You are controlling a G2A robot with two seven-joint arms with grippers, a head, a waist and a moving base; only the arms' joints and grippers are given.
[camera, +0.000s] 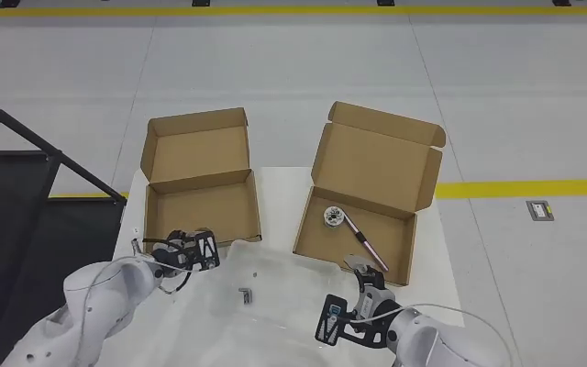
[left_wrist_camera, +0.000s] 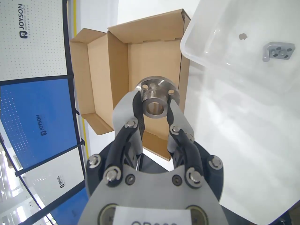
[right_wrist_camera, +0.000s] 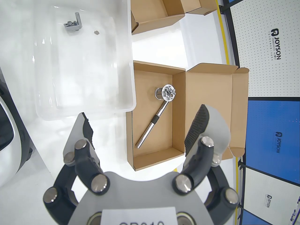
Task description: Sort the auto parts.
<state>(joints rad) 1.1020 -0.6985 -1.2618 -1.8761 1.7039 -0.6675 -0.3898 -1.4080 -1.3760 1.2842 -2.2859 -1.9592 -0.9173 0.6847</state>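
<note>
Speck (left_wrist_camera: pixel 243 36) in bin (left_wrist_camera: pixel 222 76): too small to ID. Bin cut off by pic edge. Left box (right_wrist_camera: pixel 150 1) cut off too, right wrist view.

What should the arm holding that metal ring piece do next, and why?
Probably ease the left gripper forward over the left cardboard box: it is shut on a flanged metal part, and that open box lies just ahead of it.
</note>
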